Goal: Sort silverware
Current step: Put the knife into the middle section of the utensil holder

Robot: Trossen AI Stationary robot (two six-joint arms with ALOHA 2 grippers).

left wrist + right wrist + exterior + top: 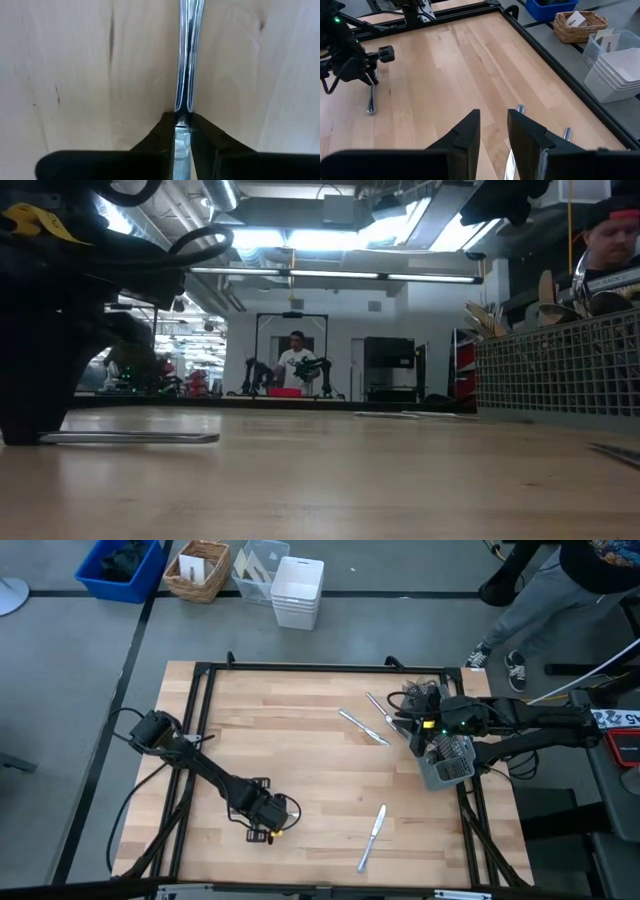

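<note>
The wooden bench (300, 770), framed by black rails, carries both dark arms. At its right edge sits the dark wire-mesh caddy (447, 762), with handles of cutlery standing up out of it; the low view shows its mesh wall (560, 370) at the right.

The right gripper (408, 724) hangs just beside the caddy, above the bench, and in its own wrist view its jaws (493, 132) stand partly open with nothing between them.

The left gripper (262, 831) is down at the bench's near side, left of centre. In its wrist view its jaws (182, 131) are closed tight on a slim silver piece of cutlery (186, 55) that lies flat on the wood and runs straight out from between the fingers (155, 137); which kind of piece it is cannot be told.

A table knife (372, 837) lies alone near the bench's front, to the right of the left gripper. Two more silver pieces (365, 720) lie side by side near the bench's far right, just beside the right gripper.
</note>
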